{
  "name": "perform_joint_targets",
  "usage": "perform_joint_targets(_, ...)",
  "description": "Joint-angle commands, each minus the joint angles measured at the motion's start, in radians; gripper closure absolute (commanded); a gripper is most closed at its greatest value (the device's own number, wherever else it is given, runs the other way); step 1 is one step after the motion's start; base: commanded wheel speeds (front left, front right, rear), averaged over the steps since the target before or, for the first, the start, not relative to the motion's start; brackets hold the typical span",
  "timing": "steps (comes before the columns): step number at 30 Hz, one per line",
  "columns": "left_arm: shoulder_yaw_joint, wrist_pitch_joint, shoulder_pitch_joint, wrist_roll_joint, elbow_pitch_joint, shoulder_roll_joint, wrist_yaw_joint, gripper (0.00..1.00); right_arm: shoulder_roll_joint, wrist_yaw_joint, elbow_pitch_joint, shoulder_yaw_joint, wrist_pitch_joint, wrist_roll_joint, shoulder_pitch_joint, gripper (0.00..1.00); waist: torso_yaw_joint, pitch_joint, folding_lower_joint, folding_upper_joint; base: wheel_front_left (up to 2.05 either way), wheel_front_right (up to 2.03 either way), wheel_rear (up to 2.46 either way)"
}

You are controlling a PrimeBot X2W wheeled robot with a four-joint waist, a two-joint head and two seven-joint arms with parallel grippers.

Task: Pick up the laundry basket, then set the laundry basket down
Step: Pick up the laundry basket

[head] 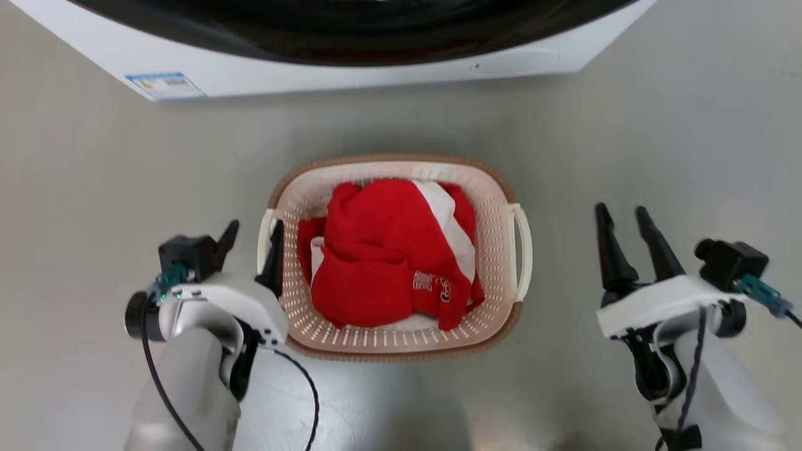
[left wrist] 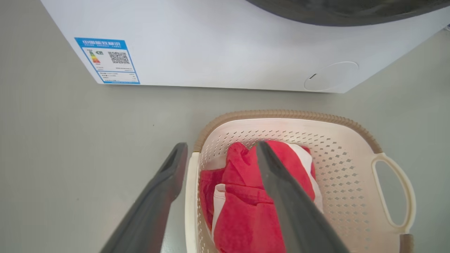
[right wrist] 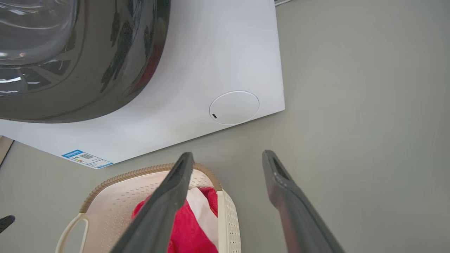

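We are holding our left gripper (head: 256, 225) at the left side of the basket (head: 401, 161), jaws open and straddling the white left handle (head: 265, 233). One finger is sitting outside the handle, over the grey floor (head: 94, 200). The other is reaching inside, above the red-and-white garment (head: 376, 250). We are not able to tell whether either finger is touching the handle.

Our right gripper (head: 621, 210) is hovering to the right of the basket, jaws also open and gripping nothing. In the head view it is standing apart from the right handle (head: 525, 244), with bare floor showing between them.

The basket is sitting on the floor between our two arms, its brown rim broken at the two sides by the white handles. The garment is lying bunched inside and covering most of the bottom.

Beyond the basket a strip of floor is showing. Farther still, the washer (head: 351, 78) is standing across the far side, with its dark door curving along the top and a blue label (head: 166, 86) sitting at its lower left corner.
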Motion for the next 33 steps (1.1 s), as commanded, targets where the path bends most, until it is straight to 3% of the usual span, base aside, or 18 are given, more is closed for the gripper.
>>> perform_joint_targets(1,0.024,-0.005,-0.033,0.002,0.018,0.024,-0.004,0.0,-0.002,0.007,0.011,0.039,-0.006,0.014,-0.015,0.0,0.002,0.04,0.0,0.0,0.0,0.0,0.0)
perform_joint_targets(14,0.0,-0.005,-0.243,-0.044,0.326,0.05,-0.006,0.0,-0.002,0.007,0.253,0.274,-0.006,0.15,-0.176,0.0,0.015,0.224,0.0,0.0,0.0,0.0,0.0)
perform_joint_targets(22,-0.046,-0.005,-0.296,-0.073,0.398,0.05,-0.006,0.0,0.01,0.007,0.324,0.4,-0.006,0.237,-0.248,0.0,0.011,0.28,0.0,0.0,0.0,0.0,0.0)
perform_joint_targets(33,-0.125,-0.005,-0.338,-0.129,0.435,0.043,-0.006,0.0,-0.006,0.007,0.351,0.472,-0.006,0.292,-0.315,0.0,0.023,0.324,0.0,0.0,0.0,0.0,0.0)
